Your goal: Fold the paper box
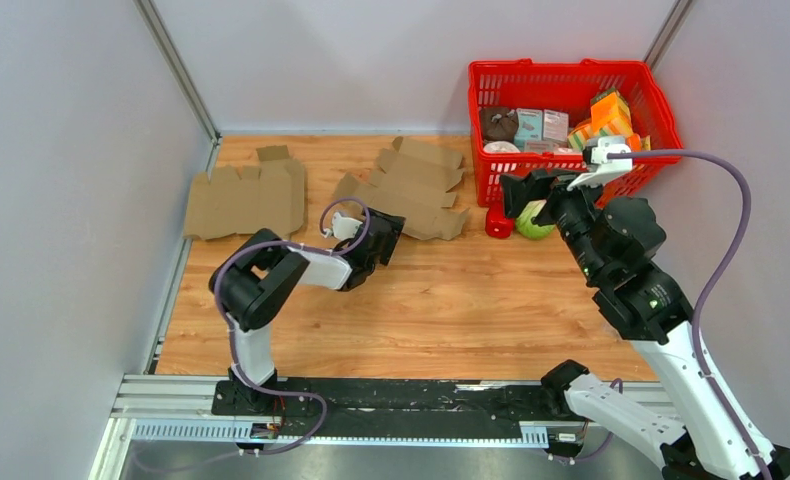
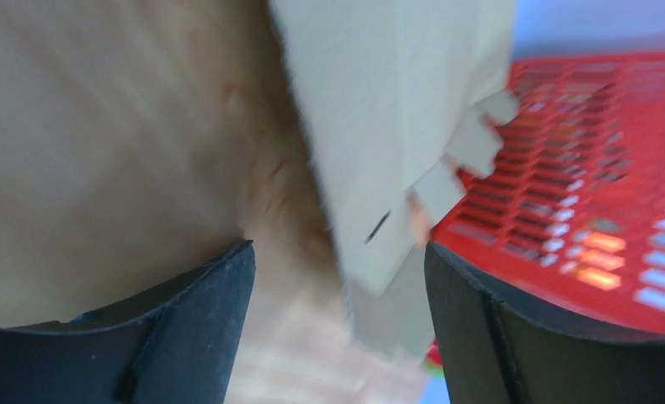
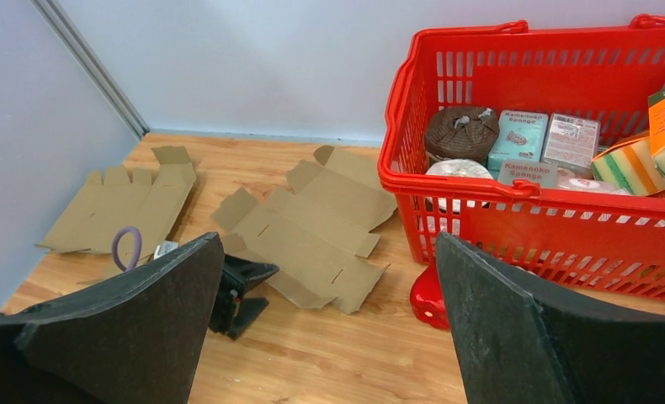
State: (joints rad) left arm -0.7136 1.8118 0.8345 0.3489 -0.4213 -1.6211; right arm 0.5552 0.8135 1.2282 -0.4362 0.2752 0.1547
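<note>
- Progress check: this one is basically at the start. The middle cardboard blank lies flat and unfolded on the wooden surface, just left of the red basket. No wall is stood up and no tab is tucked in.
- A second blank lies flat too, over by the left wall and close to the left arm. Nothing is done to it either.
- The left claw sits low at the near-left corner of the middle blank. Its jaws are wide apart and it grips nothing.
- In the left wrist view a corner of that cardboard pokes in between the 2 fingers, with a slot and a few tabs showing. The shot is blurry, so I can't tell if either finger actually touches it.
- The right claw is up in the air in front of the basket, also spread wide and holding nothing, and it looks out over both blanks.
- The basket is full of unrelated stuff like sponge packs. A green round thing sits on the surface at its foot.
- I honestly can't tell whether the middle pile is 1 sheet or 2 overlapped.
- My read is that the step in hand is the very first grab on that corner. Everything else is left: lift a panel, crease the walls up, tuck the tabs into the slots, close it.
</note>
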